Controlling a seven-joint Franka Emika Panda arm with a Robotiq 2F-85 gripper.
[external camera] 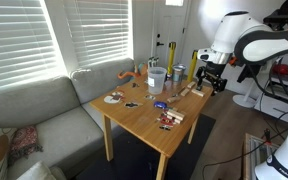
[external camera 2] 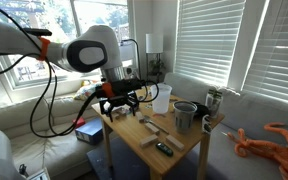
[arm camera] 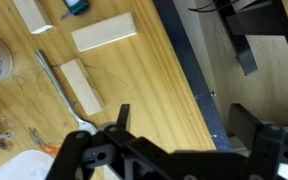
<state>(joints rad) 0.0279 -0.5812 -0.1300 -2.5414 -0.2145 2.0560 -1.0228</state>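
My gripper (arm camera: 184, 121) stands open with nothing between its fingers (arm camera: 246, 122). It hangs over the wooden table's edge (arm camera: 189, 70), half above the tabletop and half above the floor. In both exterior views the gripper (external camera: 208, 76) (external camera 2: 119, 101) hovers at one end of the small table (external camera: 144, 112) (external camera 2: 184, 150). Nearest to it lie two pale wooden blocks, one long (arm camera: 104, 32) and one narrower (arm camera: 81, 85), with a thin metal utensil (arm camera: 46, 72) beside them. The blocks (external camera: 190, 90) lie just inward of the gripper.
A white cup (external camera: 156, 77) (external camera 2: 162, 99), a metal pot (external camera: 179, 72) (external camera 2: 185, 114), wooden blocks and small items (external camera: 169, 118) crowd the table. An orange toy (external camera 2: 279, 140) rests on the grey sofa (external camera: 34, 110). Dark stand legs (arm camera: 242, 40) are on the floor by the table.
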